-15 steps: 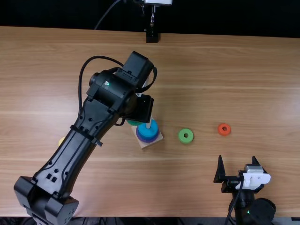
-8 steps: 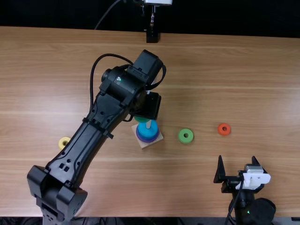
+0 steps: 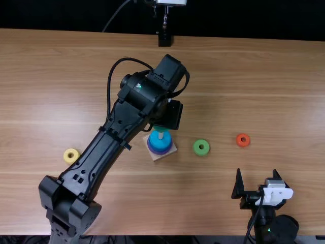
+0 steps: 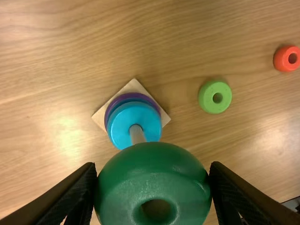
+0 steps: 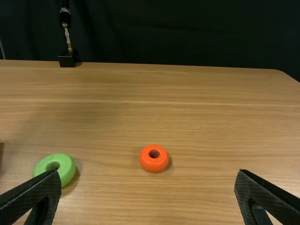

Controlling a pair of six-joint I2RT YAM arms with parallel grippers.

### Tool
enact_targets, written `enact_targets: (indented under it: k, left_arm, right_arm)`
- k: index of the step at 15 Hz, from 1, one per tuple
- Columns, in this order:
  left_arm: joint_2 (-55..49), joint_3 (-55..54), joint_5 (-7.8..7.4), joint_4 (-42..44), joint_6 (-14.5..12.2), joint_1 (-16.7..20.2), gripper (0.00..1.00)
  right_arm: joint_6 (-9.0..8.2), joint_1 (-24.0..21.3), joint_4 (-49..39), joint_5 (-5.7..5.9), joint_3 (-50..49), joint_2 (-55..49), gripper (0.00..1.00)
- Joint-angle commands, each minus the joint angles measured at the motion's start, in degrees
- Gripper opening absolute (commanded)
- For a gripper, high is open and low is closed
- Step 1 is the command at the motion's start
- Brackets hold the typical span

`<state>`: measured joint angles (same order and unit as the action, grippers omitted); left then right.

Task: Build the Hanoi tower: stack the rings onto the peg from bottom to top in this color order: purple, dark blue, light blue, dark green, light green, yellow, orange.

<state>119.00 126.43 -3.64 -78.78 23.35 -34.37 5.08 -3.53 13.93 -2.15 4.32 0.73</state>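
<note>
I saw the yellow ring [image 3: 71, 156] toward the table's left edge. My left gripper [image 3: 170, 115] pinched the dark green ring [image 4: 152, 176] near the peg [image 4: 137, 134], where the light blue ring [image 4: 124, 119] topped the purple ring [image 4: 110, 110]. Rightward lay the light green ring [image 3: 201, 147], then the orange ring [image 3: 242, 140]; my right gripper [image 3: 256, 171], fingers wide apart, gripped nothing by the near edge.

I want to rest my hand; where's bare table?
Beyond the light green ring and orange ring; also nearside, between the left arm and right pincer. Crowded: around the peg, where the left pincer holds the dark green ring.
</note>
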Motion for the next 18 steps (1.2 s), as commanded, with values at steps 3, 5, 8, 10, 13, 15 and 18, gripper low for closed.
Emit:
enact_targets:
  k: [3, 5, 8, 10, 13, 15, 18]
  left_arm:
    - [1.15, 1.8, -0.26, 0.1, 1.01, -0.79, 0.0]
    - [1.15, 1.71, 0.05, 0.1, 1.01, -0.79, 0.06]
    - [0.97, 1.19, -0.26, 0.1, 0.8, -0.7, 0.85]
    - [0.79, 1.01, -0.58, -0.85, 0.8, -0.35, 1.0]
    - [0.44, 0.39, -0.47, -0.42, 0.69, 0.0, 1.0]
    - [0.18, 0.39, 0.05, 0.31, 0.69, 0.53, 1.0]
    - [-3.25, -2.77, -0.37, 0.84, 0.69, 5.45, 1.0]
  right_arm:
    - [0.09, -0.69, 4.48, -0.59, -3.44, -0.73, 1.0]
    - [0.09, -0.69, 4.37, -0.59, -3.44, -0.73, 1.0]
    - [0.09, -0.69, 4.48, -0.59, -3.44, -0.73, 1.0]
    - [0.09, -0.69, 4.48, -0.59, -3.44, -0.73, 1.0]
    - [0.09, -0.69, 4.48, -0.69, -3.44, -0.73, 1.0]
    - [0.09, -0.69, 4.48, -0.59, -3.44, -0.73, 1.0]
    - [0.09, -0.69, 4.48, -0.59, -3.44, -0.73, 1.0]
